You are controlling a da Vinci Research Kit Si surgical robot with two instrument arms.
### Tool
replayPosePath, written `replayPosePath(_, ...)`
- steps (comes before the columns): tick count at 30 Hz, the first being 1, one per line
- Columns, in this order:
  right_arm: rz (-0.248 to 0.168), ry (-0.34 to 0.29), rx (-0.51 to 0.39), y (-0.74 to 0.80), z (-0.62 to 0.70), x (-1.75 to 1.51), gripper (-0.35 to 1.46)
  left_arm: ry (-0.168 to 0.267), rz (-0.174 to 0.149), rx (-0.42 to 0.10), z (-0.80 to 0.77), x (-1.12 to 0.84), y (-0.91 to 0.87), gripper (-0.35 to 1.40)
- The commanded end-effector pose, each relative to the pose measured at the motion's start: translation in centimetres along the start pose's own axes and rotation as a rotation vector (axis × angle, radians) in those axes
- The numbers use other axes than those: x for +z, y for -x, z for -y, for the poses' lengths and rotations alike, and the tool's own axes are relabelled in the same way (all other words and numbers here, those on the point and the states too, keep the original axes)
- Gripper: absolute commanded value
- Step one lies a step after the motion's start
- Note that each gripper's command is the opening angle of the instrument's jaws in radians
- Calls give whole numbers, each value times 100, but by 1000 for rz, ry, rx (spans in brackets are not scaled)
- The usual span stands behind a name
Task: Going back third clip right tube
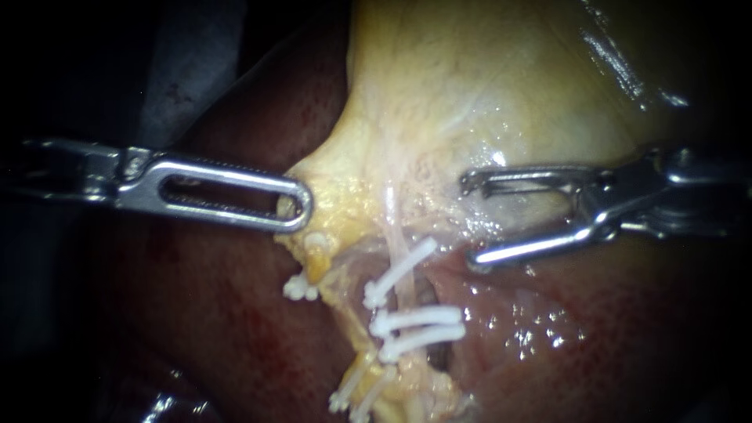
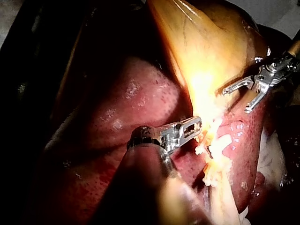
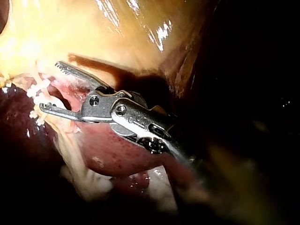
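- The left instrument [image 1: 294,207] is lying almost level. Its slotted jaws are pressed together and, as far as the glare allows, pinching the edge of the gallbladder [image 1: 470,86], keeping it off the liver [image 1: 211,329].
- Just below that tip, a small white clip [image 1: 301,289] is sitting on a yellow strand of tissue.
- Near the middle, the right tube [image 1: 392,223] is running as a pale cord from the gallbladder toward the lower edge of the endoscope view. Its long axis is close to upright.
- Three white clips are crossing this tube.
  - The upper clip [image 1: 401,270] is slanting, with its high end pointing toward the right instrument [image 1: 468,223].
  - The two lower clips [image 1: 417,319] are lying nearly level, one close under the other.
- With all three seated across the tube, the clipping part is looking finished. Nothing here is showing which of them is the third.
- The right instrument is hovering just beside the upper clip. Its jaws are spread wide and carrying nothing, with the tips pointing at the tube and touching no clip.
- What is remaining, by my reading, is only to draw this instrument back along its own shaft, away from the tube.
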Motion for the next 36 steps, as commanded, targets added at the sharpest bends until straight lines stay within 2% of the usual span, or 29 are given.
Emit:
replayPosePath(1, 0, 0, -5, -1, 1, -2, 60, 0, 0, 0, 0, 0, 0, -35)
replayPosePath(7, 0, -5, -21, -3, 7, -11, 60, 1, 0, 0, 0, 0, -1, -35)
replayPosePath(19, 0, -5, -21, -3, 9, -11, 60, 6, 4, 2, -2, 8, -4, -35)
replayPosePath(22, 0, -5, -21, -3, 9, -11, 60, 14, 11, 4, -4, 17, -8, -35)
replayPosePath(28, 0, -5, -21, -3, 10, -11, 60, 12, 5, 12, -9, 42, -20, -35)
replayPosePath(36, 0, -5, -22, -3, 11, -11, 60, 12, 4, 11, -7, 62, -17, -35)
